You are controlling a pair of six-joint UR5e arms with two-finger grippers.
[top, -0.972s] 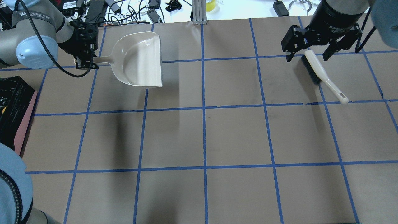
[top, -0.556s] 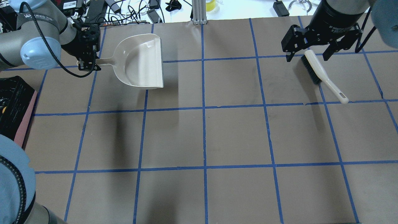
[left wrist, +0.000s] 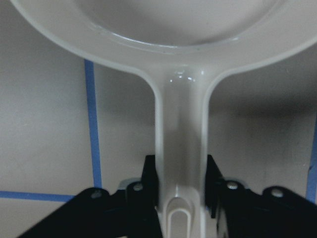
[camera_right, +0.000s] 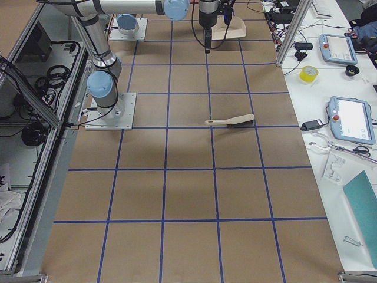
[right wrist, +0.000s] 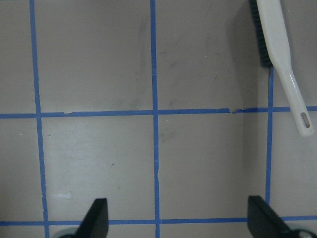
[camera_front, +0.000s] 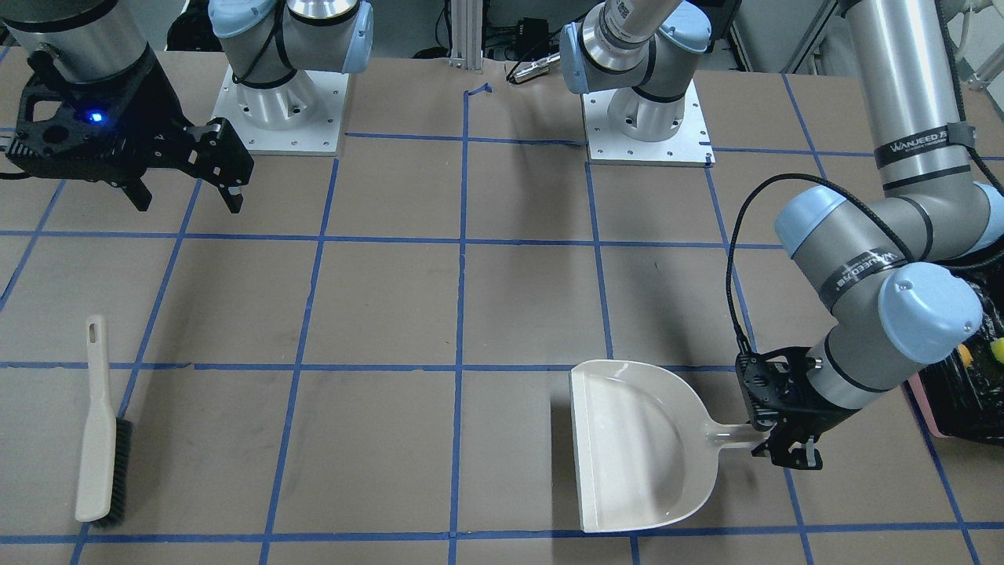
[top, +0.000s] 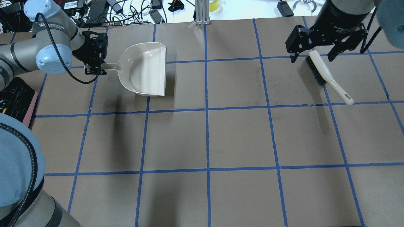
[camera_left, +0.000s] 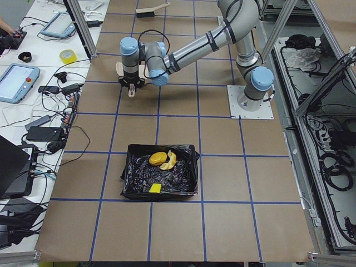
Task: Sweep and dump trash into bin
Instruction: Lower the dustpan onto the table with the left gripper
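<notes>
The beige dustpan [top: 146,67] is held level above the far left of the table, its pan bare. My left gripper [top: 94,66] is shut on its handle, seen close in the left wrist view [left wrist: 181,198] and in the front view [camera_front: 773,439]. The bin [camera_left: 130,178], black-lined with a pink side [top: 26,116], holds the orange-yellow lump [camera_left: 157,158], the cream crescent [camera_left: 171,161] and the yellow wedge [camera_left: 156,189]. My right gripper [top: 311,59] is open and empty, raised above the brush [top: 328,77].
The brush lies flat on the table at the far right, bristles to the side, handle toward the robot [right wrist: 280,54]. Blue tape lines grid the brown table [top: 208,138]. Cables and devices lie beyond the far edge [top: 126,9].
My left arm has carried the dustpan a little to the right and nearer the robot, and it sits closer to its shadow. The right gripper and the brush have not moved.
</notes>
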